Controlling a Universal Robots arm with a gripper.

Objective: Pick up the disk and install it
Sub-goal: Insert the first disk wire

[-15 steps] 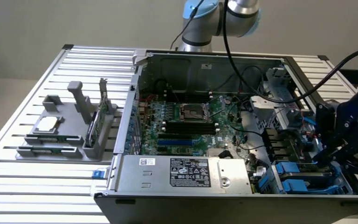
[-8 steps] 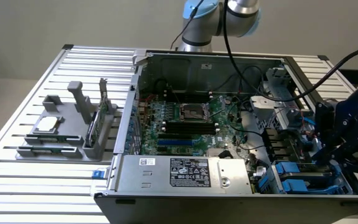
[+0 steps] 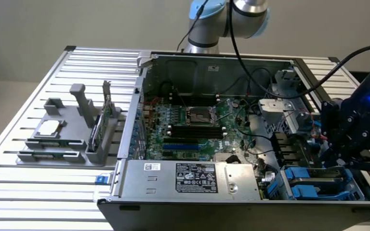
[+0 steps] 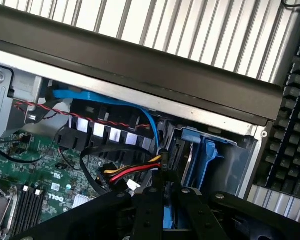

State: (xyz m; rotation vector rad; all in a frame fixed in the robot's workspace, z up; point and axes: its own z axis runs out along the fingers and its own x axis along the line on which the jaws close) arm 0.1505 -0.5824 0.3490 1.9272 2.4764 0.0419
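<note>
Disk (image 3: pixel 318 182), grey with blue rails, is seen seated in case bay (image 3: pixel 358 190); end effector (image 4: pixel 165 200) is nearly shut.

Ribbed matt metal table (image 3: pixel 31 192) under a bare-metal computer case (image 3: pixel 172 190). Inside the case: glossy green circuit board (image 3: pixel 191 125), smooth blue plastic rails (image 4: pixel 202 157), matt black gripper (image 4: pixel 165 210), rubbery coloured cables (image 4: pixel 132 172).

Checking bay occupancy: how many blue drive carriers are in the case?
2 blue carriers visible, side by side in the case corner at the exterior view's lower right: one nearer the power supply, one nearer the wall. Others may be hidden.
</note>
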